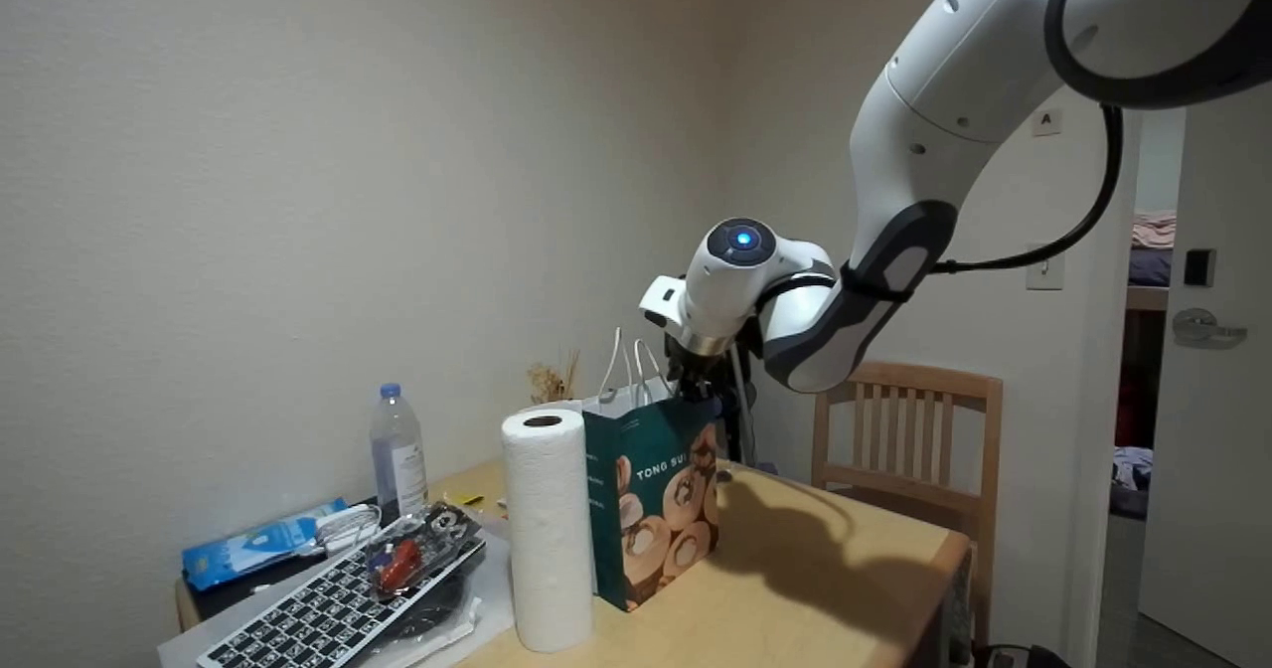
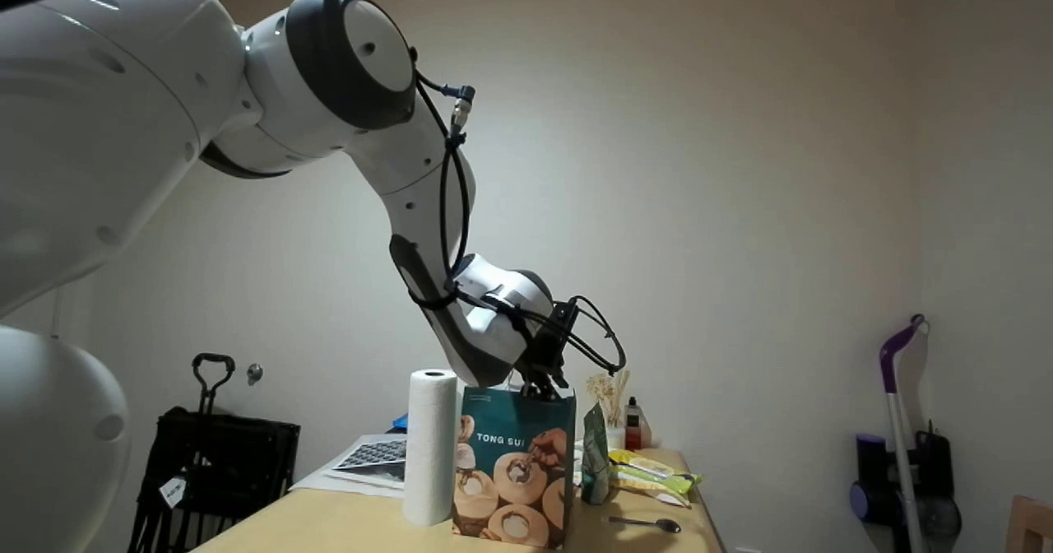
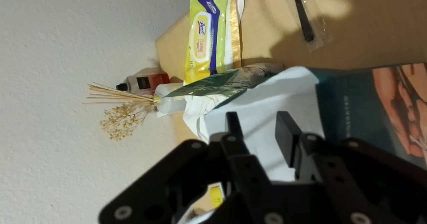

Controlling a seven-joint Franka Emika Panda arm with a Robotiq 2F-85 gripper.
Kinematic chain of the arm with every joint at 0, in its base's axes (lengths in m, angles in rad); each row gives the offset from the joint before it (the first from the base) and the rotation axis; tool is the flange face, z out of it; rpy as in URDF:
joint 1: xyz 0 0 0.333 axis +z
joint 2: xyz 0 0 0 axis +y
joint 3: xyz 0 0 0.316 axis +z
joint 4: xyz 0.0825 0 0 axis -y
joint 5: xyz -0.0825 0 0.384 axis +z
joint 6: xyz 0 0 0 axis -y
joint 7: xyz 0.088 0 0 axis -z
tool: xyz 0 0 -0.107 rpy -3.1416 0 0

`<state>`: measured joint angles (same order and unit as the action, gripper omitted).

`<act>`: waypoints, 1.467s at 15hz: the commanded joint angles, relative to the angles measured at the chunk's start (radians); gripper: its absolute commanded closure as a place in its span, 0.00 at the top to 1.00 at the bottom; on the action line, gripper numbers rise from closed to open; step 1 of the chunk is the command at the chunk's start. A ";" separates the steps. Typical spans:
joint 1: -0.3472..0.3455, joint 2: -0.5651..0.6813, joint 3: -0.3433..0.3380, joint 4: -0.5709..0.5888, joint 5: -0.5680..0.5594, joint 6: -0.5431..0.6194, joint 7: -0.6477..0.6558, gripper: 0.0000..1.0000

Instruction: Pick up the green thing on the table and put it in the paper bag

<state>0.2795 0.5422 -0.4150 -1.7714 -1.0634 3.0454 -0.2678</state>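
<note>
While the end effector [image 3: 258, 121] hangs partly spread, holding nothing, the paper bag [image 1: 656, 504] sits right below, can't make out what's inside.

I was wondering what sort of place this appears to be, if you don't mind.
Probably a room in a home: a light-brown wooden slat-back chair, what looks like a purple-handled stick vacuum, and a pale bottle holding tan dried flowers on the light tan wooden table suggest it.
</note>
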 commanded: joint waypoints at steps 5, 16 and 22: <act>0.025 0.013 -0.056 0.042 -0.074 0.040 0.030 0.91; 0.286 -0.116 -0.382 0.006 -0.261 0.186 0.410 1.00; 0.381 -0.118 -0.479 0.035 -0.342 0.171 0.517 1.00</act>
<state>0.6610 0.4244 -0.8943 -1.7369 -1.4060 3.2167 0.2495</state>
